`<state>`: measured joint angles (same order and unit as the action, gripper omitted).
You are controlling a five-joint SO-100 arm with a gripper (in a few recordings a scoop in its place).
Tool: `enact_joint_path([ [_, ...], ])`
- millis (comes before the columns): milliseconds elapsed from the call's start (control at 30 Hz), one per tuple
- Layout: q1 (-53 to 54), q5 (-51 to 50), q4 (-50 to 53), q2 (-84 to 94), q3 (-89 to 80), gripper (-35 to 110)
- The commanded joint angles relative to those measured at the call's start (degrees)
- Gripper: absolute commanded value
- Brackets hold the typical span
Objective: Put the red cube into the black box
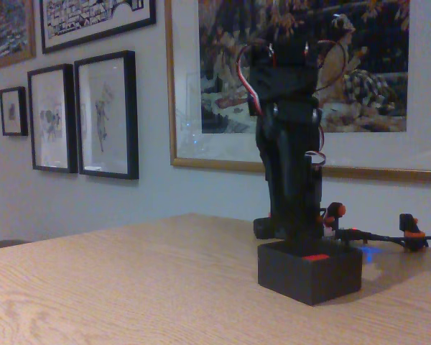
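Observation:
The black box [309,275] sits on the wooden table at the right of the fixed view. A thin strip of the red cube [316,256] shows just at the box's top rim, inside its outline. The black arm stands behind the box and bends down over it. Its gripper [302,243] reaches down to the box's top, right beside the red strip. The fingers blend into the dark arm and box, so I cannot tell whether they are open or shut, or whether they touch the cube.
Behind the box lie the arm's base [267,228], black cables and small orange-red clips [335,211] [411,227], with a blue light [368,254]. The wooden table [129,287] stretches left and forward. Framed pictures [106,115] hang on the wall.

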<state>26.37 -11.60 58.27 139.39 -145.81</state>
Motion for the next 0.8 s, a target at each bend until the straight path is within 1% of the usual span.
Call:
enact_joint_path([
  [0, -2.46, -0.7, 3.08, 4.13, 3.25, 22],
  [100, -5.8, 0.97, 3.96, 7.29, 5.27, 20],
  [200, -10.02, 6.33, 2.9, 12.13, 5.36, 18],
  [333, -17.93, 11.6, 1.41, 24.96, -3.25, 14],
  [433, -23.82, 12.22, 2.9, 33.57, -11.07, 12],
  [500, -25.49, 12.3, 3.78, 37.35, -15.21, 12],
  [633, -28.3, 12.57, 3.6, 38.41, -18.46, 12],
  [767, -28.39, 13.01, 2.29, 39.2, -22.24, 12],
])
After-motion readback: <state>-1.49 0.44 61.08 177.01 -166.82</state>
